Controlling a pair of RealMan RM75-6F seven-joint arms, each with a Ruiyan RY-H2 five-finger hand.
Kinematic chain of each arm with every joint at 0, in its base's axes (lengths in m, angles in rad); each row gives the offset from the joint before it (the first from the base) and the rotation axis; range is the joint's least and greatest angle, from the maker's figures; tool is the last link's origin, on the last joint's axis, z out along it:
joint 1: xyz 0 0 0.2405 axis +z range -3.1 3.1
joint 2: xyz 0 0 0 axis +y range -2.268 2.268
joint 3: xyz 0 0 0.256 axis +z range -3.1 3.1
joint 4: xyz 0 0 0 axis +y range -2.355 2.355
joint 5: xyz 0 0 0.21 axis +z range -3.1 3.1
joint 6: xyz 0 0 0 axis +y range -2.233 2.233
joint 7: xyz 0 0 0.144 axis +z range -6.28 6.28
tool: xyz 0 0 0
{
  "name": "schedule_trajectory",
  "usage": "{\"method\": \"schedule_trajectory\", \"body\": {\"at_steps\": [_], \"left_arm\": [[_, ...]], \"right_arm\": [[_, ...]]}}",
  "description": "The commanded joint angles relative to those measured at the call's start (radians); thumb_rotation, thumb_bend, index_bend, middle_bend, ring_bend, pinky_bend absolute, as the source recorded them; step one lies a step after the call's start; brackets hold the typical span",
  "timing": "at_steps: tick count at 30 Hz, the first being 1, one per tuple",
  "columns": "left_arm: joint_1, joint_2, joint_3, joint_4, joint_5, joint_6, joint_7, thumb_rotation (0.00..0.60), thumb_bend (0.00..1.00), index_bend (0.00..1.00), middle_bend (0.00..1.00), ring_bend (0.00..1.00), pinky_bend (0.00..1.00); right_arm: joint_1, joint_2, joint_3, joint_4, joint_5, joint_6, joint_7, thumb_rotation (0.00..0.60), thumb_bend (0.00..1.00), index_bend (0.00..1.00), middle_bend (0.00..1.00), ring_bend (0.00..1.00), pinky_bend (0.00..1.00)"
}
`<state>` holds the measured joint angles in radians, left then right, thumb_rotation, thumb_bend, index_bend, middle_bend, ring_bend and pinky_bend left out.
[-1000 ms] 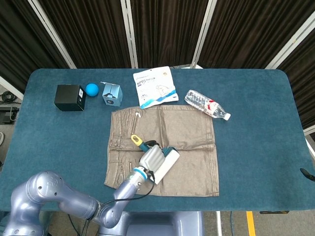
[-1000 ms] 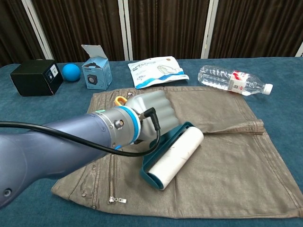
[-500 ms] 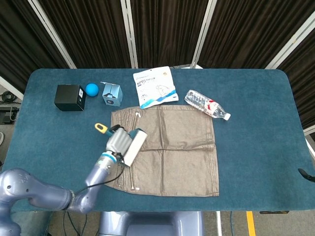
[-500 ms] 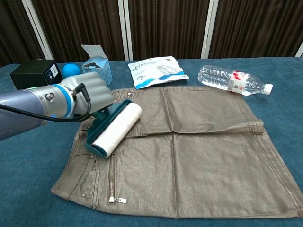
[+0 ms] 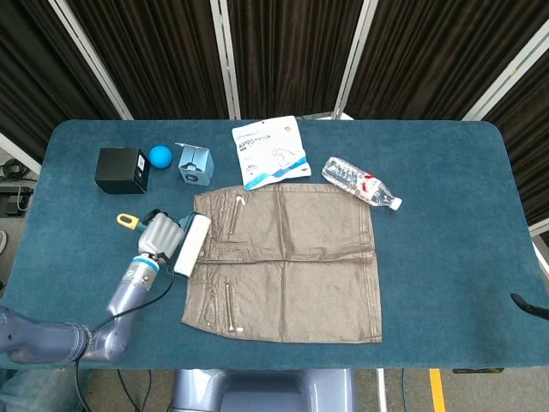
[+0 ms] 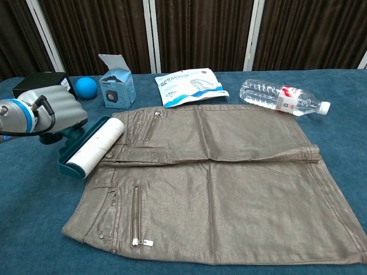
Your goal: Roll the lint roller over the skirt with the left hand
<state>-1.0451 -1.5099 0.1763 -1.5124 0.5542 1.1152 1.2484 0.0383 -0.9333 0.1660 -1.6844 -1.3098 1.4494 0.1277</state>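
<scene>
The brown skirt [image 5: 287, 262] [image 6: 223, 180] lies flat in the middle of the blue table. My left hand [image 5: 157, 237] [image 6: 54, 112] grips the lint roller by its teal handle, just off the skirt's left edge. The white roll [image 5: 191, 245] [image 6: 96, 146] sits at the skirt's waistband edge, partly over the cloth. A yellow loop [image 5: 127, 221] sticks out of the handle's far end. At the right edge of the head view only a dark tip of my right hand [image 5: 532, 305] shows.
Along the back stand a black box [image 5: 121, 170] [image 6: 41, 86], a blue ball [image 5: 160, 155] [image 6: 86, 87], a small blue carton [image 5: 196, 163] [image 6: 116, 87], a white pouch [image 5: 270, 151] [image 6: 189, 86] and a lying water bottle [image 5: 360, 182] [image 6: 281, 97].
My left hand has carried the roller leftward across the skirt, from its middle to its left edge. The skirt's lower left, earlier covered by the arm, now shows.
</scene>
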Motion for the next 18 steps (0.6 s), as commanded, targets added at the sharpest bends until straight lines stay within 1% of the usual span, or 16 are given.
{"method": "schedule_trajectory", "body": {"at_steps": [1, 4, 7, 8, 10, 11, 12, 14, 16, 18], "left_arm": [[0.025, 0.014, 0.012, 0.029, 0.014, -0.02, -0.027, 0.6, 0.65, 0.68, 0.47, 0.39, 0.46], [0.047, 0.02, 0.021, 0.057, 0.024, -0.035, -0.046, 0.6, 0.65, 0.68, 0.47, 0.39, 0.46], [0.062, 0.021, 0.019, 0.075, 0.028, -0.048, -0.066, 0.6, 0.65, 0.68, 0.47, 0.39, 0.46], [0.067, 0.021, 0.017, 0.08, 0.032, -0.051, -0.072, 0.6, 0.64, 0.66, 0.45, 0.38, 0.45], [0.08, 0.027, 0.013, 0.086, 0.048, -0.049, -0.09, 0.6, 0.5, 0.54, 0.37, 0.34, 0.43], [0.09, 0.034, 0.009, 0.084, 0.056, -0.044, -0.111, 0.6, 0.36, 0.41, 0.27, 0.28, 0.39], [0.099, 0.042, 0.006, 0.08, 0.064, -0.04, -0.129, 0.6, 0.21, 0.26, 0.15, 0.19, 0.34], [0.113, 0.058, 0.001, 0.074, 0.08, -0.032, -0.153, 0.6, 0.06, 0.07, 0.02, 0.05, 0.24], [0.128, 0.079, -0.005, 0.062, 0.092, -0.017, -0.172, 0.6, 0.0, 0.0, 0.0, 0.0, 0.17], [0.139, 0.098, -0.011, 0.046, 0.101, -0.002, -0.191, 0.6, 0.0, 0.0, 0.0, 0.0, 0.1]], "right_arm": [[0.002, -0.003, -0.002, -0.003, -0.001, 0.0, -0.009, 0.6, 0.0, 0.0, 0.0, 0.0, 0.0], [0.003, -0.006, -0.003, -0.005, -0.003, 0.001, -0.02, 0.6, 0.0, 0.0, 0.0, 0.0, 0.0], [0.005, -0.008, -0.005, -0.006, -0.002, -0.001, -0.027, 0.6, 0.0, 0.0, 0.0, 0.0, 0.0], [0.005, -0.009, -0.005, -0.007, -0.002, -0.001, -0.028, 0.6, 0.0, 0.0, 0.0, 0.0, 0.0], [0.004, -0.009, -0.006, -0.008, -0.003, 0.0, -0.03, 0.6, 0.0, 0.0, 0.0, 0.0, 0.0], [0.004, -0.009, -0.006, -0.009, -0.004, 0.001, -0.03, 0.6, 0.0, 0.0, 0.0, 0.0, 0.0], [0.004, -0.009, -0.006, -0.01, -0.004, 0.002, -0.029, 0.6, 0.0, 0.0, 0.0, 0.0, 0.0], [0.004, -0.008, -0.007, -0.01, -0.007, 0.002, -0.028, 0.6, 0.0, 0.0, 0.0, 0.0, 0.0], [0.003, -0.007, -0.008, -0.011, -0.011, 0.003, -0.025, 0.6, 0.0, 0.0, 0.0, 0.0, 0.0], [0.003, -0.007, -0.009, -0.013, -0.015, 0.005, -0.023, 0.6, 0.0, 0.0, 0.0, 0.0, 0.0]]}}
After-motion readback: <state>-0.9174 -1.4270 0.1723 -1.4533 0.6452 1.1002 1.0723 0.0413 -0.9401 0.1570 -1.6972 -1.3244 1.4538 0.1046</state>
